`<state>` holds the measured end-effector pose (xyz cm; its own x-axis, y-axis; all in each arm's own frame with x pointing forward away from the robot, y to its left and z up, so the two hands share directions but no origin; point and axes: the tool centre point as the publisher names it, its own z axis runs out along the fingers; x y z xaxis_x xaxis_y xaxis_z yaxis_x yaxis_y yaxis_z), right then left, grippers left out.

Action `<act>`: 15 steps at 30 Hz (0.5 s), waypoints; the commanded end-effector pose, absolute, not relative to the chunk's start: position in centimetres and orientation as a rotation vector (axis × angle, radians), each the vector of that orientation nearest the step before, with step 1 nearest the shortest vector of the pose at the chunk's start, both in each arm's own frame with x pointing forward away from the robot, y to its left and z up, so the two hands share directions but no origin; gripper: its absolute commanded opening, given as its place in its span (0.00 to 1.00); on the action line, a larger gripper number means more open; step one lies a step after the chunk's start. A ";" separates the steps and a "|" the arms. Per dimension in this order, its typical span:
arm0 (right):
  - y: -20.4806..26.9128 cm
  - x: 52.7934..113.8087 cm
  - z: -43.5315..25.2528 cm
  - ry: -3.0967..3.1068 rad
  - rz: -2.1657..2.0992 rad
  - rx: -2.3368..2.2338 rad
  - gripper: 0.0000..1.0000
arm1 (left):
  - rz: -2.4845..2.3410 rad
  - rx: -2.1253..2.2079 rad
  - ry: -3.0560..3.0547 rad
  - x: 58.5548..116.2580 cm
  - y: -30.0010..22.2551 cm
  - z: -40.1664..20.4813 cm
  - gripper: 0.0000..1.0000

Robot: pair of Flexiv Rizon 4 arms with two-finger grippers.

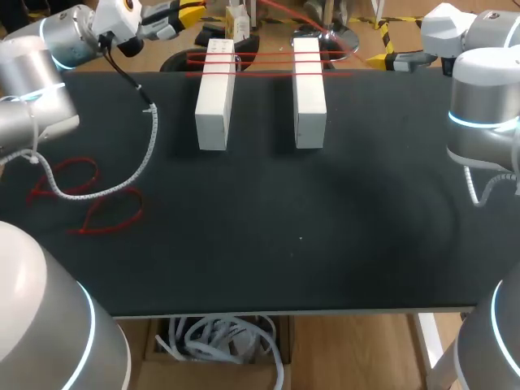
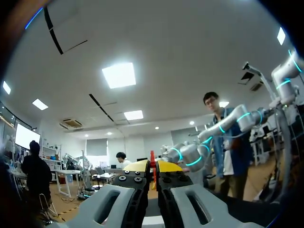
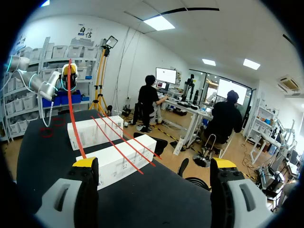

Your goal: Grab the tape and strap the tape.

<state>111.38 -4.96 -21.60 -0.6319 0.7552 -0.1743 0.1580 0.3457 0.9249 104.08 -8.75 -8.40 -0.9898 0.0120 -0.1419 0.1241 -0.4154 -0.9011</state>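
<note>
Left wrist view has the left gripper (image 2: 153, 169) clenched on the tape (image 2: 152, 160), a thin red strand pinched upright between its yellow tips. Right wrist view has the right gripper (image 3: 154, 164) released, its fingers spread wide with nothing between them. Ahead of it two white blocks (image 3: 114, 164) lie side by side on the black table (image 3: 156, 199), and three red strands of tape cross over both of them. A further strand rises from just beside one of the right gripper's fingers, past the blocks, up to the left gripper, which hangs beyond them. On the left arm's side of the table, well apart from both grippers, loose red loops (image 1: 85, 199) lie flat.
</note>
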 end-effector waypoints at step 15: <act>-5.0 104.2 -17.5 1.042 1.741 1.655 1.00 | -2.582 0.196 1.659 104.1 -8.7 -8.4 0.00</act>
<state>106.98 -4.81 -18.12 -0.4833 0.8657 0.1302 0.2967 0.0220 0.9547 104.08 -8.75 -8.40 -0.9898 0.0120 -0.1418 0.1241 -0.4155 -0.9011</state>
